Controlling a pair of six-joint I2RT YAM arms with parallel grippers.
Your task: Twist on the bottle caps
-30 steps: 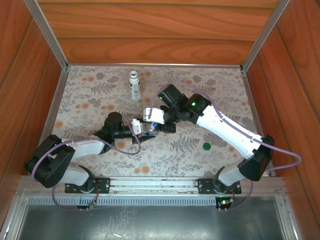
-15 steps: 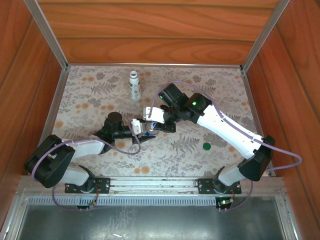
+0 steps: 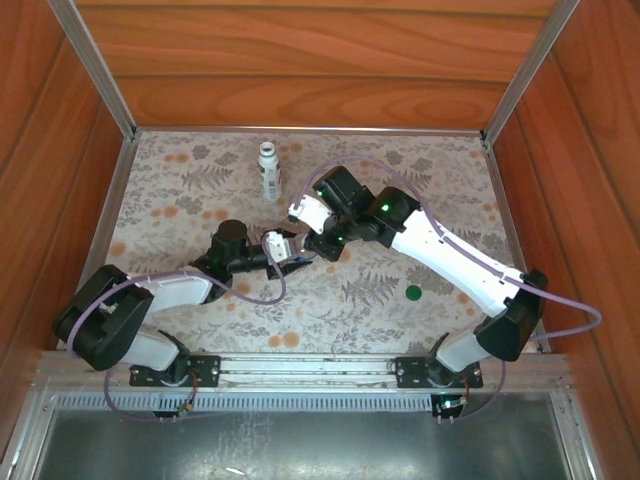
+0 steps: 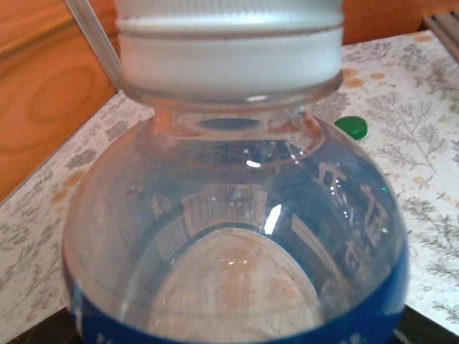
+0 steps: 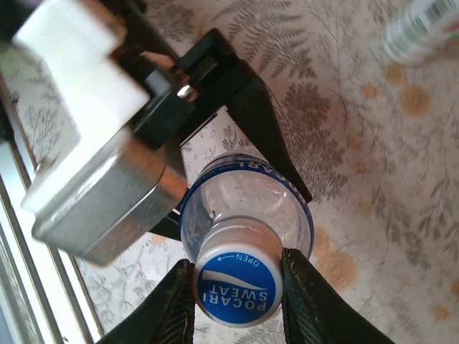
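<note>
The short clear bottle [image 4: 237, 236] with its blue label is held off the table, my left gripper [image 3: 283, 256] shut on its body; that gripper's black fingers [image 5: 251, 115] flank it in the right wrist view. The blue cap [image 5: 238, 283] sits on the bottle's neck, its white ribbed side [image 4: 229, 43] showing in the left wrist view. My right gripper [image 5: 240, 301] is shut on this cap, one pad on each side. The taller white bottle [image 3: 269, 170] stands uncapped at the back of the table. The dark green cap [image 3: 414, 293] lies flat to the right.
The floral table mat [image 3: 180, 200] is boxed in by wooden walls and a metal frame rail [image 3: 95, 60]. The two arms meet mid-table, wrists close together. The green cap [image 4: 351, 127] lies on the mat to the right of the held bottle.
My right gripper has closed onto the blue cap and its wrist has turned, swinging up and back. The left arm has nudged the bottle slightly farther from the bases.
</note>
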